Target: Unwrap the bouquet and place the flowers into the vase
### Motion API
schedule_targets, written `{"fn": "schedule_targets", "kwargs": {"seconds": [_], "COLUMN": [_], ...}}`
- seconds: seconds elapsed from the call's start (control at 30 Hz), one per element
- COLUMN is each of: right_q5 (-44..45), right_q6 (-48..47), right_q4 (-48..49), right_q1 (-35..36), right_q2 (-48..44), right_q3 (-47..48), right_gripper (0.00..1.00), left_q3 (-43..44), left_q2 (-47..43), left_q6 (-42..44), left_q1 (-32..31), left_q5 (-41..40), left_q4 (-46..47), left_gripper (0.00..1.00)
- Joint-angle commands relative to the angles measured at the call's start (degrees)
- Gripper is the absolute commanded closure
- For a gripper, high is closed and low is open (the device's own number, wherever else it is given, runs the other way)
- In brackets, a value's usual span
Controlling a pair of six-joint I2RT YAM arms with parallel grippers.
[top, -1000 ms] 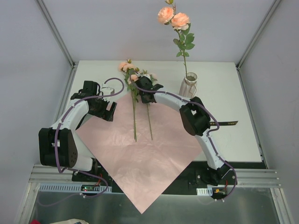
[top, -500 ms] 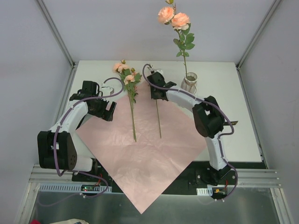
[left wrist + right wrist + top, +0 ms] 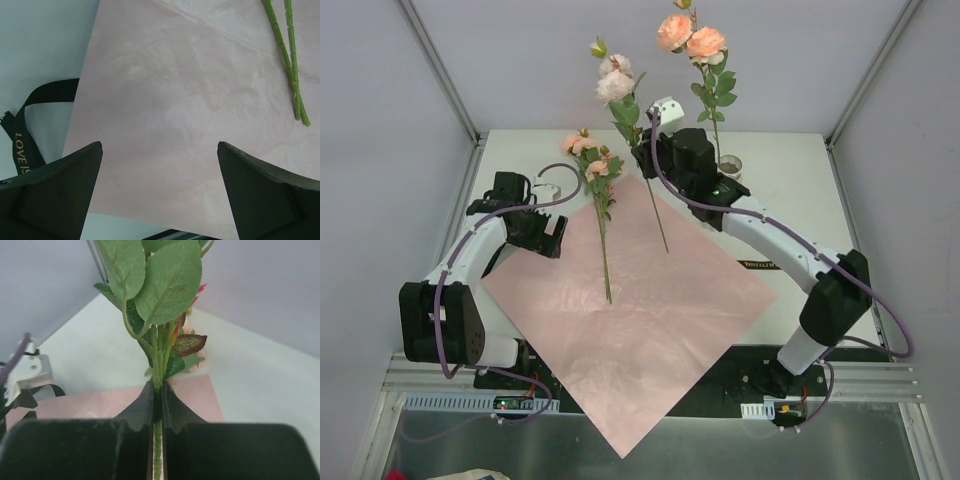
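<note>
A paper sheet (image 3: 650, 320) lies cornerwise on the surface (image 3: 800, 200), its near corner hanging over the front edge between the two arm bases. Two flowers lie on the sheet's far left part, stems pointing toward the near side and blooms reaching past the far corner onto the surface. The left hand (image 3: 552, 236) sits over the sheet's left corner, to the left of those stems. The right hand (image 3: 648, 165) is above the far corner with a lifted flower (image 3: 616, 85) between its fingers, blooms up and the stem's end hanging over the sheet. Behind and to its right stands the vase (image 3: 730, 166) with a standing flower (image 3: 692, 40) in it. A ribbon strip (image 3: 760, 264) lies on the surface just right of the sheet.
</note>
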Motion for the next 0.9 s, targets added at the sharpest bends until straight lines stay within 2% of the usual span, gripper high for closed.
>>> {"fn": "schedule_targets", "kwargs": {"seconds": [0.0,0.13,0.27,0.37,0.53,0.87], "right_q5": [-5.68,-8.15,-1.14,4.58,11.96,14.70], "right_q6": [-11.68,-19.50,-25.75,-22.96,-16.80,-13.46], "right_q4": [12.03,17.47,25.81,30.82,37.78,40.16], "right_q1": [1.55,2.08,0.42,-6.15,-11.98,-17.78], "right_q2": [-10.14,-16.56,-22.27,-23.77,-25.18,-21.50], "right_q3": [-1.44,-4.15,-6.62,-7.85,-9.79,-9.08], "right_gripper": [0.99,0.99,0.99,0.99,0.99,0.99], "left_q3": [3.30,4.09,4.10,4.18,3.83,3.92], "left_q2": [-0.63,-0.27,-0.10,-0.01,-0.36,-1.15], "left_q6": [-2.72,-3.16,-2.90,-2.63,-2.19,-1.49], "left_q1": [1.58,1.76,1.76,1.76,1.76,3.25], "left_q5": [-0.55,0.60,1.39,2.00,2.27,2.88], "left_q4": [-1.45,-1.72,-1.80,-1.80,-1.89,-1.89], "left_gripper": [0.01,0.01,0.01,0.01,0.01,0.01]}}
